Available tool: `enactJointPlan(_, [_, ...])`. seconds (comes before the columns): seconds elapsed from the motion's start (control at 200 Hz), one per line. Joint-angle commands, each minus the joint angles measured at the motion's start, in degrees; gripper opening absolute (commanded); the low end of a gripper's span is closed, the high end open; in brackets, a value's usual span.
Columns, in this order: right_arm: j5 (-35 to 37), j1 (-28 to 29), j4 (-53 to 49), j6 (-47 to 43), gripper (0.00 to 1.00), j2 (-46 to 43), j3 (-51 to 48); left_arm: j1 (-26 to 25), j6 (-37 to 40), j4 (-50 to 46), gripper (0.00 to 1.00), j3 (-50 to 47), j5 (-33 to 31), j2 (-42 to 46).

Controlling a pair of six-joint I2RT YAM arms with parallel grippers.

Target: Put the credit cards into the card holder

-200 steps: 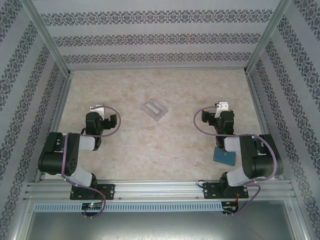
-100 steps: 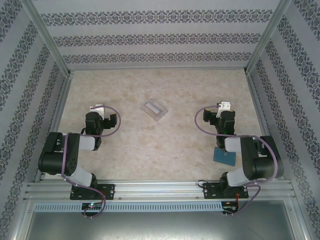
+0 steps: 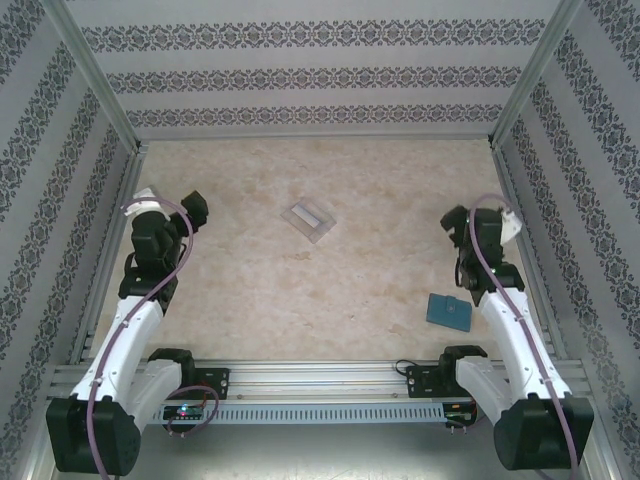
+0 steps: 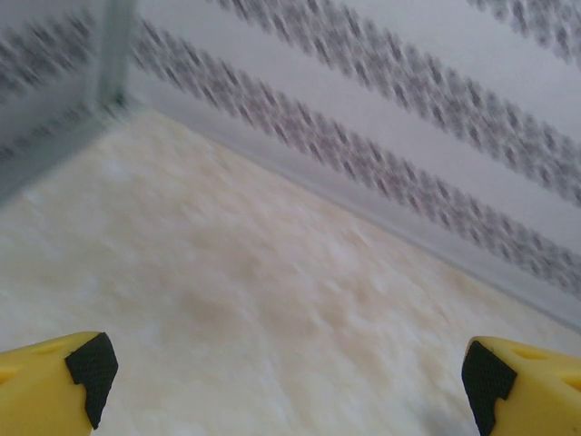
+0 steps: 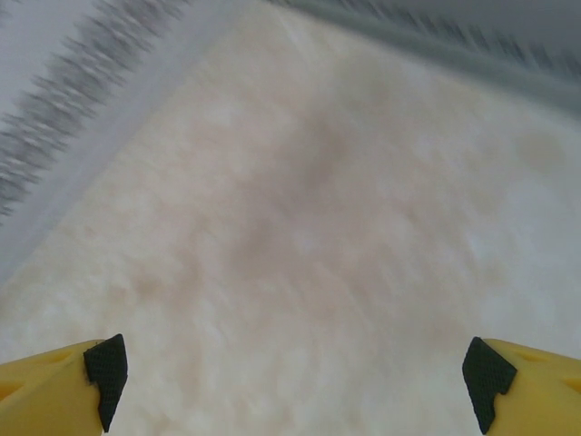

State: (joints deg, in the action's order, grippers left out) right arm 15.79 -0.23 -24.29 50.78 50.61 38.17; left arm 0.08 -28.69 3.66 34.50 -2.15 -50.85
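Observation:
The card holder [image 3: 449,311], a small teal wallet, lies shut and flat on the table at the near right, just left of my right forearm. A clear plastic stand [image 3: 309,219] sits mid-table with a pale whitish strip in it; I cannot make out the credit cards as separate things. My left gripper [image 3: 168,218] is raised by the left wall, far from both. My right gripper [image 3: 478,232] hangs by the right wall, beyond the card holder. In the wrist views the left gripper [image 4: 281,381] and the right gripper [image 5: 295,372] stand wide open over bare table.
Patterned walls close the table [image 3: 300,290] on the left, back and right. The left wrist view faces the far left corner. An aluminium rail [image 3: 320,378] carries both arm bases along the near edge.
Both arms have unfolded from their tucked pose. The left gripper swung out to the left wall, the right gripper to the right wall, and the card holder now lies fully uncovered.

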Motion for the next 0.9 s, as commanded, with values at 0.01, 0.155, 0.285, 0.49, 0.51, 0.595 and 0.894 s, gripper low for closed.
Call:
enactJointPlan(0.01, [-2.6, 1.1, -22.7, 16.8, 0.98, -1.9, -1.4, 0.0, -4.3, -11.9, 0.99, -0.5, 14.9, -1.2])
enactJointPlan(0.155, [-6.5, 2.5, -24.4, 23.4, 0.98, -2.9, -4.7, -1.2, -1.3, -16.6, 0.99, -0.3, 16.9, 0.4])
enactJointPlan(0.285, [-10.8, 2.6, -17.8, 24.8, 0.98, 1.5, -9.4, -2.4, -0.4, -17.3, 0.99, -1.3, 15.8, 2.4])
enactJointPlan(0.49, [-18.4, 6.5, -6.5, 20.7, 0.98, 15.0, -8.2, -3.7, -2.0, -19.5, 0.99, -1.4, 14.3, 2.2])
enactJointPlan(0.51, [-19.1, 7.5, -5.3, 19.7, 0.98, 16.2, -7.6, -3.8, -2.0, -19.9, 0.99, -1.1, 14.3, 2.2])
enactJointPlan(0.595, [-22.1, 11.8, 0.7, 14.8, 0.98, 21.5, -4.0, -4.2, -1.8, -19.8, 0.99, -1.4, 13.5, 2.5])
enactJointPlan(0.894, [-25.9, 28.0, 5.8, 2.8, 0.98, 36.7, 13.2, -4.6, -1.9, -17.6, 0.99, -2.2, 18.4, 2.0])
